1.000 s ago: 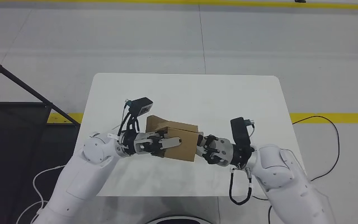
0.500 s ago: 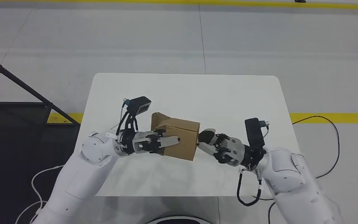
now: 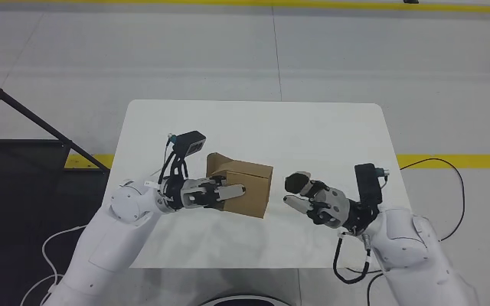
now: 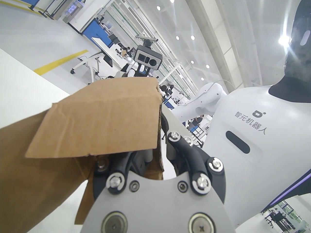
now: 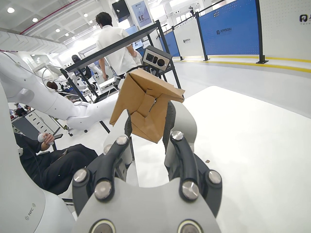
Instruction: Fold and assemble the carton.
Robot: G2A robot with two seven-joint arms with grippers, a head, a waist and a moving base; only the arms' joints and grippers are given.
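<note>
Carton (image 3: 243, 187) is hanging in the air above mid-bench (image 3: 321, 138), body looking squared up. Left claw (image 3: 223, 193) at its 9 o'clock is clamping a carton wall. Right claw (image 3: 295, 191) at 3 o'clock is opening, partly open so far, empty, just clear. Flaps at that end are looking half-tucked, the 9 o'clock flap loose, so closing is remaining.

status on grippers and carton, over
Left gripper jaws shut on brown cardboard carton. Right gripper jaws open, apart from carton. End flaps partly folded. No obstacle seen.
</note>
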